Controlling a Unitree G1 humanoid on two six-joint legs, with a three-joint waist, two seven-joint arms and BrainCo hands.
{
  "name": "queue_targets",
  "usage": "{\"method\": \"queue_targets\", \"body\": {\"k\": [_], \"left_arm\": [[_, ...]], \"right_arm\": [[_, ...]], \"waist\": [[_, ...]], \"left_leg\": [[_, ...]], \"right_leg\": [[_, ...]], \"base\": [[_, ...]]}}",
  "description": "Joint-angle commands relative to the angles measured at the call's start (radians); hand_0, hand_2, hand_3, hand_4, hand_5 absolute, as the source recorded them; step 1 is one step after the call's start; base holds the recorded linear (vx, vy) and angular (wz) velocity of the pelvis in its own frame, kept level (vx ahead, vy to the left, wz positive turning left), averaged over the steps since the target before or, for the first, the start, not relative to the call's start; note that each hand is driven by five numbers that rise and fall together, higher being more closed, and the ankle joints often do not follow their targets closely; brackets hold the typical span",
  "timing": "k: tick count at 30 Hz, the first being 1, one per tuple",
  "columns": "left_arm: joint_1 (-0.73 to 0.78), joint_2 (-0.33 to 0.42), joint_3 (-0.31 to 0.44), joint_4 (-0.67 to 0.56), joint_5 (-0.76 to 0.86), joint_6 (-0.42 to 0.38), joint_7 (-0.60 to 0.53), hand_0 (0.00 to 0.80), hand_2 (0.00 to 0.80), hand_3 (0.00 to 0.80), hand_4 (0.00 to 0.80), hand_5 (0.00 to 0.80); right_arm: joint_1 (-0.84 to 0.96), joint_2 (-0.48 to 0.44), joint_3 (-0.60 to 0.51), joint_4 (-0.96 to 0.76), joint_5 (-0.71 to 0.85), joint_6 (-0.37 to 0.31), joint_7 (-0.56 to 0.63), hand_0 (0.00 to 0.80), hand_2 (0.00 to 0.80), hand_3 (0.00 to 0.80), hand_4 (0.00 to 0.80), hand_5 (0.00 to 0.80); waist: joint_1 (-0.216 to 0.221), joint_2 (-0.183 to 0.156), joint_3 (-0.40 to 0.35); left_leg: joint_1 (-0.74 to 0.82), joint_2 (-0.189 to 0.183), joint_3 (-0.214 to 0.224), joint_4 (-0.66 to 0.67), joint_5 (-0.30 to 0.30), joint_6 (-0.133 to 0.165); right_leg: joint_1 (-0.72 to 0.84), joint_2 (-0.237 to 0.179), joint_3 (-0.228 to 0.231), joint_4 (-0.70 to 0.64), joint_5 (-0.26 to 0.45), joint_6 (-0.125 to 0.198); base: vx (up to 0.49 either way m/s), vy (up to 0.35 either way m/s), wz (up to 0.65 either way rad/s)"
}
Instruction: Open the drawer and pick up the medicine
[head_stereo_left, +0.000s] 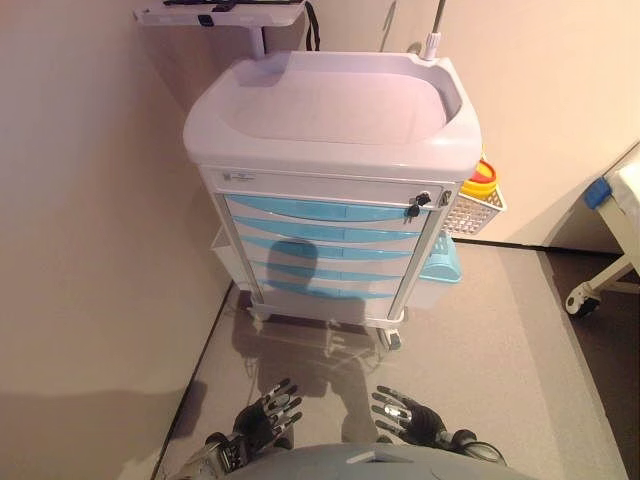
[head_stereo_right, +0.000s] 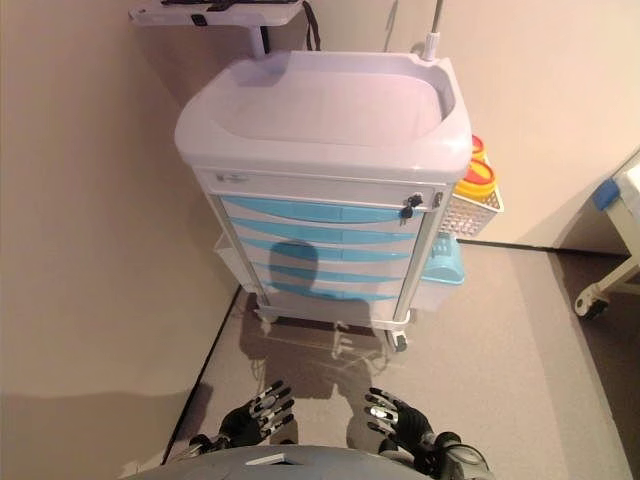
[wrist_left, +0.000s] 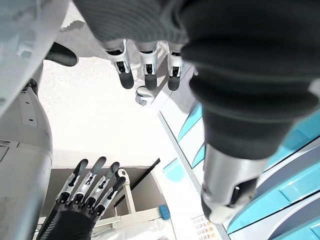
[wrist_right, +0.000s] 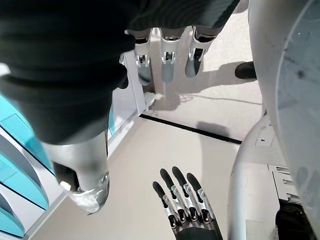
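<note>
Both hands empty, fingers relaxed and spread: left hand (head_stereo_left: 268, 415) and right hand (head_stereo_left: 408, 416) hang low, well short of the cart (head_stereo_left: 330, 110). All blue drawers (head_stereo_left: 320, 210) are closed, medicine not visible, presumably inside. Expect the drawer to slide stiffly; hook its top lip mid-front, then pinch the probably light, slippery medicine.

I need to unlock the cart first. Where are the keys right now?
The keys hang from the lock at the right end of the cart's white top panel, just above the top blue drawer and beside the white side basket.
</note>
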Motion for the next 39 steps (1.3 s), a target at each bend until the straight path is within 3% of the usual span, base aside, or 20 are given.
{"method": "queue_targets", "body": {"k": [1, 15, 22, 28, 29, 31, 39], "left_arm": [[-0.071, -0.032, -0.015, 0.042, -0.010, -0.033, -0.035, 0.000, 0.000, 0.000, 0.000, 0.000], [-0.061, -0.042, 0.011, 0.027, -0.109, -0.066, -0.045, 0.000, 0.000, 0.000, 0.000, 0.000], [-0.059, -0.039, 0.018, 0.009, -0.115, -0.164, -0.003, 0.000, 0.000, 0.000, 0.000, 0.000], [-0.057, -0.042, 0.022, 0.008, -0.131, -0.063, -0.066, 0.000, 0.000, 0.000, 0.000, 0.000], [-0.052, -0.045, 0.023, 0.013, -0.158, -0.004, -0.107, 0.000, 0.000, 0.000, 0.000, 0.000], [-0.049, -0.046, 0.031, 0.017, -0.184, 0.031, -0.125, 0.000, 0.000, 0.000, 0.000, 0.000], [-0.050, -0.055, 0.060, 0.023, -0.292, 0.120, -0.127, 0.000, 0.000, 0.000, 0.000, 0.000]], "right_arm": [[-0.065, 0.022, 0.025, 0.014, 0.016, -0.007, 0.042, 0.000, 0.000, 0.000, 0.000, 0.000], [-0.065, 0.028, 0.017, 0.017, 0.026, -0.010, 0.040, 0.000, 0.000, 0.000, 0.000, 0.000], [-0.061, 0.032, 0.015, 0.011, 0.043, -0.018, 0.025, 0.000, 0.000, 0.000, 0.000, 0.000], [-0.061, 0.031, 0.007, 0.020, 0.043, -0.022, 0.030, 0.000, 0.000, 0.000, 0.000, 0.000], [-0.058, 0.029, 0.007, 0.016, 0.039, -0.017, 0.031, 0.000, 0.000, 0.000, 0.000, 0.000], [-0.057, 0.027, 0.002, 0.016, 0.036, -0.015, 0.037, 0.000, 0.000, 0.000, 0.000, 0.000], [-0.050, 0.024, -0.005, -0.003, 0.060, -0.018, 0.027, 0.000, 0.000, 0.000, 0.000, 0.000]], "waist": [[0.011, -0.019, 0.019], [0.018, -0.022, 0.018], [0.023, -0.024, 0.020], [0.023, -0.024, 0.024], [0.021, -0.024, 0.028], [0.019, -0.024, 0.031], [0.015, -0.025, 0.067]], "left_leg": [[-0.024, -0.065, -0.051, 0.006, -0.046, 0.011], [-0.021, -0.066, -0.055, 0.006, -0.049, 0.011], [-0.023, -0.068, -0.061, 0.006, -0.047, 0.012], [-0.021, -0.067, -0.061, 0.006, -0.047, 0.013], [-0.020, -0.066, -0.058, 0.006, -0.046, 0.013], [-0.020, -0.064, -0.054, 0.006, -0.046, 0.012], [-0.043, -0.057, -0.052, 0.010, -0.043, 0.017]], "right_leg": [[0.008, 0.006, -0.007, 0.029, -0.022, 0.051], [0.010, 0.005, -0.008, 0.030, -0.023, 0.051], [0.009, 0.006, -0.009, 0.032, -0.024, 0.050], [0.009, 0.006, -0.009, 0.033, -0.022, 0.049], [0.008, 0.005, -0.008, 0.037, -0.022, 0.050], [0.005, 0.004, -0.007, 0.040, -0.022, 0.051], [-0.029, -0.002, 0.006, 0.065, -0.024, 0.052]], "base": [[0.000, 0.000, 0.00], [0.000, 0.000, 0.00], [0.000, 0.000, 0.00], [0.006, 0.002, 0.00], [0.040, 0.012, 0.00], [0.048, 0.015, 0.00], [0.013, 0.006, 0.00]]}}
